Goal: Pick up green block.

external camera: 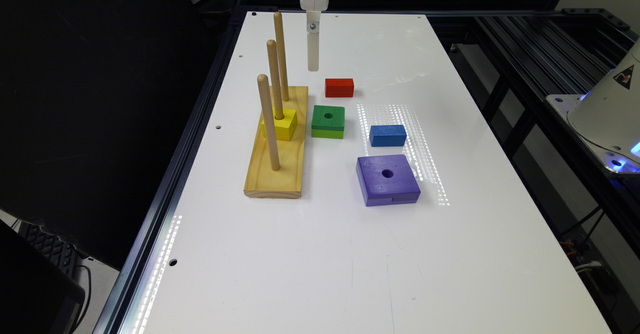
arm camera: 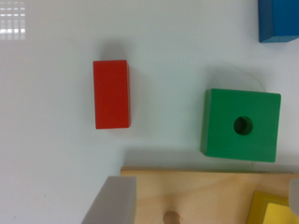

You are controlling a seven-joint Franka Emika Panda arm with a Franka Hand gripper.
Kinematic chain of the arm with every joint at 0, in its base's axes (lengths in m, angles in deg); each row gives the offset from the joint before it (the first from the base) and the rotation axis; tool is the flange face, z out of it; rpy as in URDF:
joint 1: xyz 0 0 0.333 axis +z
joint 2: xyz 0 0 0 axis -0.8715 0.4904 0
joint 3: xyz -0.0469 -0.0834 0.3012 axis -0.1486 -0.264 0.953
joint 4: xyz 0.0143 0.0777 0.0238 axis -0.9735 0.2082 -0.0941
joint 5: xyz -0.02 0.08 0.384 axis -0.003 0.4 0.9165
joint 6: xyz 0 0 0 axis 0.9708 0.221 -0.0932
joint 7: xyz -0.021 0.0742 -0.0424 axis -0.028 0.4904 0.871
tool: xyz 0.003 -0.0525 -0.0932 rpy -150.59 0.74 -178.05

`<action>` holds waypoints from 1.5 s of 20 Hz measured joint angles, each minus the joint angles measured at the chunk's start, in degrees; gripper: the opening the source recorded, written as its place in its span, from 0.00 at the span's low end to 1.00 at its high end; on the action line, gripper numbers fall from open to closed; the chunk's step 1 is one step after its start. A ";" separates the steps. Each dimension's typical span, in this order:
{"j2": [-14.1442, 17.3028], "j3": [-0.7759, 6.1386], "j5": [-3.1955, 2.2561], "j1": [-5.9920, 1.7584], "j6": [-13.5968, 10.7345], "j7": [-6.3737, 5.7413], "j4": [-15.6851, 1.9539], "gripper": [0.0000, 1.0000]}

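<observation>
Green block (external camera: 328, 121): I see it flat on the table (external camera: 350, 254), hole up, square, no long axis; just beside the peg board (external camera: 277, 164).
Look: dark green top, lime sides.
Pincer (external camera: 313, 66): above the table; open and empty.

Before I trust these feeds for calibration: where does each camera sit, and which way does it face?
Exterior view: off the arm, above the near table end, looking down its length; the gripper hangs at the far end.
Wrist view: on the wrist, facing straight down; a grey finger shows.
Both share the green block, red block, blue block and peg board.
</observation>
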 joint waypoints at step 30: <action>-1.02 1.83 0.11 0.03 -0.01 -1.27 2.90 1.00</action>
